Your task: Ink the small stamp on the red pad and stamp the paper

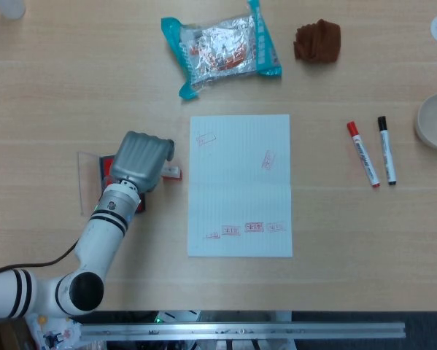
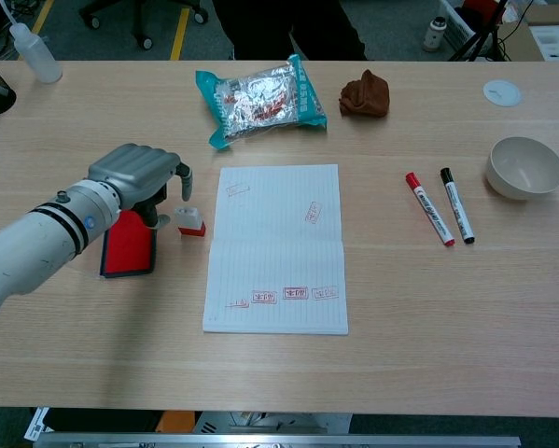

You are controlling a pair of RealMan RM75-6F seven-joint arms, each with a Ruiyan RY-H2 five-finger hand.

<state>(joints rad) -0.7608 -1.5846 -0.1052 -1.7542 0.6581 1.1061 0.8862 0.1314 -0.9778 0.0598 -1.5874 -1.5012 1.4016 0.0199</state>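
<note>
The small white stamp with a red base [image 2: 189, 221] stands upright on the table between the red ink pad [image 2: 126, 247] and the lined paper [image 2: 277, 252]. My left hand [image 2: 139, 172] hovers over the pad's far end, knuckles up and fingers hanging down just left of the stamp, holding nothing. Whether a fingertip touches the stamp is unclear. From the head view the left hand [image 1: 142, 159] covers most of the pad [image 1: 106, 162] and part of the stamp [image 1: 173, 173]. The paper [image 1: 240, 186] carries several red prints. My right hand is out of sight.
A teal snack bag [image 1: 219, 45] and a brown cloth [image 1: 317, 40] lie beyond the paper. A red marker [image 1: 362, 154], a black marker [image 1: 387, 149] and a bowl [image 1: 435, 121] are to the right. A clear lid [image 1: 87, 181] lies left of the pad.
</note>
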